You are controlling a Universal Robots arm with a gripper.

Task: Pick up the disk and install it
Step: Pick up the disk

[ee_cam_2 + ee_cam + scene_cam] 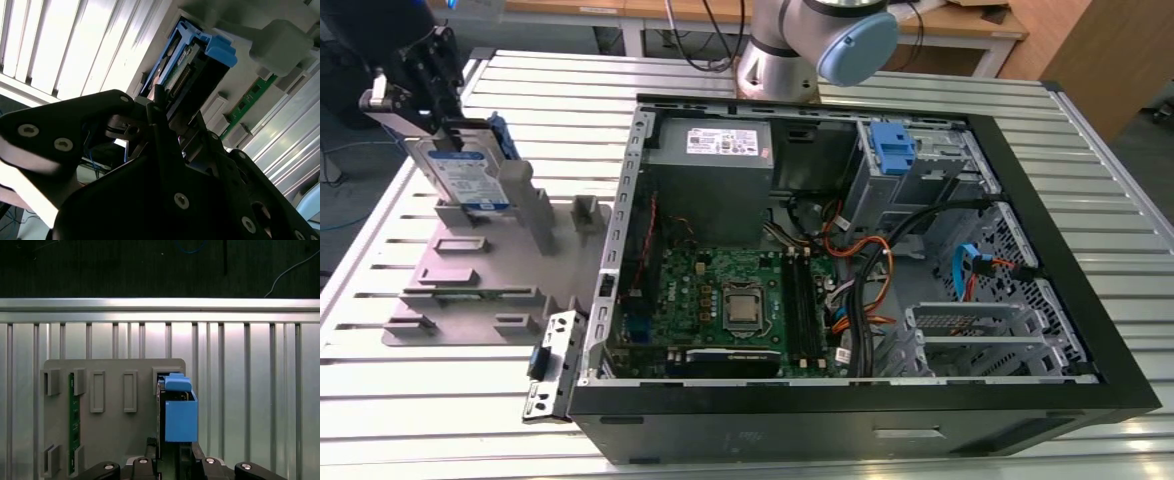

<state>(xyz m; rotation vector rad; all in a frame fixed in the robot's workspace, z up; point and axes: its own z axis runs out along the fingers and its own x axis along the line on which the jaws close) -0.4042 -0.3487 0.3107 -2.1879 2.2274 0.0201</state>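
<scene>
The gripper (443, 120) has its jaws either side of the upper end of the disk (464, 172), and they pinch it. The disk stands on end directly below them, its long axis running down to the far corner of the grey fixture plate (480, 270) by the bench (400, 400) edge at the exterior view's left, well apart from the open computer case (854, 425). The first wrist view sights straight down the disk (180, 415) along one blue rail, while the second wrist view shows the disk (186, 72) from its narrow end, framed by both rails.

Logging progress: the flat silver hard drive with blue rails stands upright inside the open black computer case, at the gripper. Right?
No. The exterior view shows the flat silver hard drive standing upright in the grey fixture outside the black computer case, at the gripper.
</scene>
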